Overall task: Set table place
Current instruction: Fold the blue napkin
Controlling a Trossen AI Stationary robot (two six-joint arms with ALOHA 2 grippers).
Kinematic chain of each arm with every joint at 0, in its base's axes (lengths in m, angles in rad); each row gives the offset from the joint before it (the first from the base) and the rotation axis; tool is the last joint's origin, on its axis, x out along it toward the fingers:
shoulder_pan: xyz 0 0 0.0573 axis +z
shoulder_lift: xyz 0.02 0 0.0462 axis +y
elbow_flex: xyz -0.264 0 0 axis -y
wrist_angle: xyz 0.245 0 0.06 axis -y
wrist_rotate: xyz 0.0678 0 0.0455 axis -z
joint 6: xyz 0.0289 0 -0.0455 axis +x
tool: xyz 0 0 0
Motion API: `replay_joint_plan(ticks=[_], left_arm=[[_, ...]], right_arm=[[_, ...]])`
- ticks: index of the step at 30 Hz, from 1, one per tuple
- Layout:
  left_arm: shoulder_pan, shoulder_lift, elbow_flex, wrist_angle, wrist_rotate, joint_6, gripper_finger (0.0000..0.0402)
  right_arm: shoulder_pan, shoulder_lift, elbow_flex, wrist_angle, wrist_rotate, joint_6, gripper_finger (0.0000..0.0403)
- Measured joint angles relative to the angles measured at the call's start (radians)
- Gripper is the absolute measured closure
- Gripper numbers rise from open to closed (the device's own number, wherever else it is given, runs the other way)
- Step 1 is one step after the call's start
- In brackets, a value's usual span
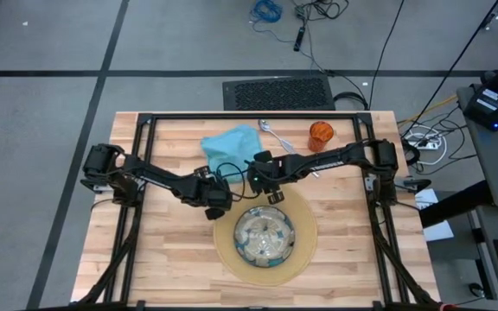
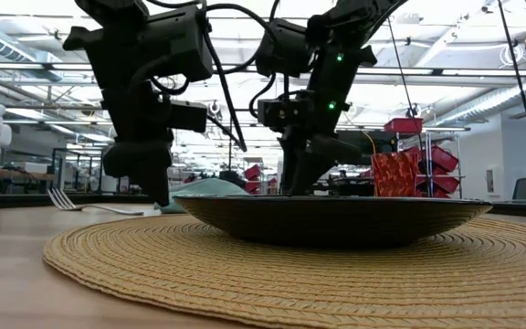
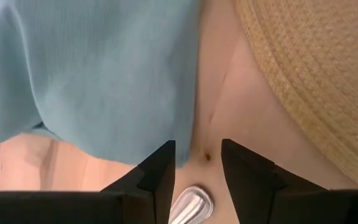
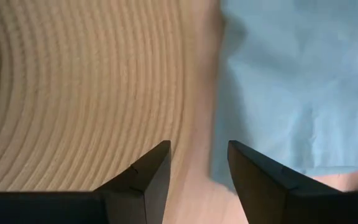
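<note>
We see the mat (image 1: 266, 250) on the near half of the surface (image 1: 171, 259), and the plate (image 1: 265, 237) lies on its middle. Behind the mat, to the left, lies the napkin (image 1: 232, 144). The spoon (image 1: 271, 131) lies just right of the napkin, and the cup (image 1: 321, 134) stands further right, near the back edge.

Grey floor (image 1: 50, 52) with dark seams is seen all around, cables (image 1: 314, 13) left lying loose on it. Red bins (image 2: 432, 151) are stacked on shelving, under long ceiling lights (image 2: 482, 100).
</note>
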Motion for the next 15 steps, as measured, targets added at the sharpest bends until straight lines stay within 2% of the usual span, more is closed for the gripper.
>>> replay_joint_plan(ticks=[15], left_arm=[[0.019, 0.016, 0.0, 0.023, -0.058, 0.014, 0.0286]], right_arm=[[-0.042, 0.023, 0.0, 0.057, -0.036, -0.003, 0.0252]])
